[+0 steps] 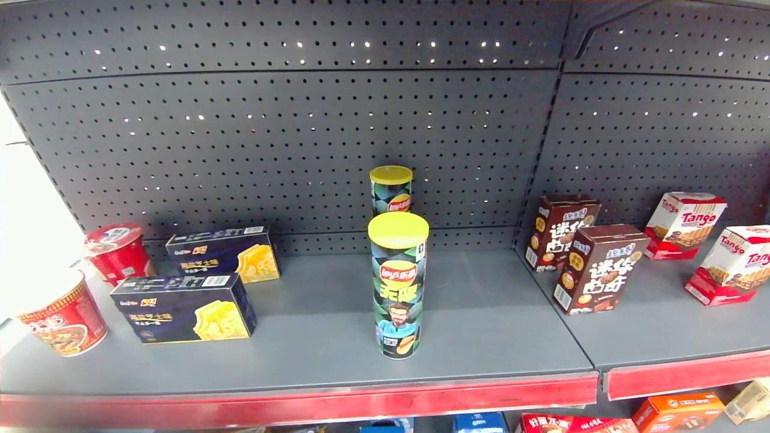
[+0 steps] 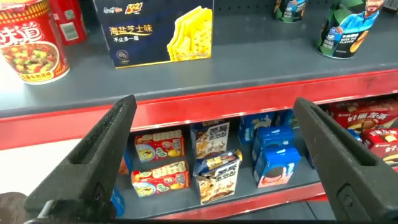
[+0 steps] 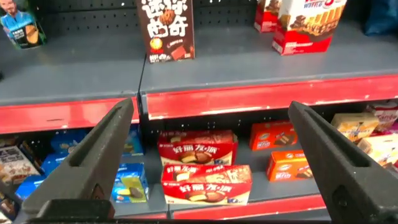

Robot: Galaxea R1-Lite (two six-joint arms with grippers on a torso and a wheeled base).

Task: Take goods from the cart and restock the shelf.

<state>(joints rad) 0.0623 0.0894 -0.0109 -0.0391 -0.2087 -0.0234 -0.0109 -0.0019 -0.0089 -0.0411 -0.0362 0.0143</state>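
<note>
Left pincer [image 2: 214,106] is spread wide, both dark fingers [image 2: 93,162] well apart, and it's facing the red front lip of the shelf [image 1: 301,337]. Right pincer [image 3: 211,107] is the same deal, jaws wide apart. It's pointed at the lip further along, where the two shelf boards meet.

On the shelf itself, pretty much dead centre, there's a front chip can [image 1: 398,294] standing upright with a yellow lid. A back chip can [image 1: 391,189] stands straight behind it, right up by the pegboard back panel [image 1: 271,150]. The two are apart, not touching.

Off to the robot's left sit two dark blue boxes. The front blue box [image 1: 183,308] is nearer the lip and the back blue box [image 1: 224,254] is behind it, closer to the pegboard. Further left are two red noodle cups. The front noodle cup [image 1: 60,316] is just beside the front blue box, and the back noodle cup [image 1: 117,252] is just beside the other one.

On the robot's right, on the neighbouring board, two brown boxes [image 1: 598,267] stand upright, one behind the other. They overlap from the head view, so I can't tell if they touch. Past those, two red-and-white wafer boxes [image 1: 683,224] sit at an angle.

The lower shelf [image 3: 258,183] under the red lip is packed with assorted snack boxes, red, blue and orange ones.
</note>
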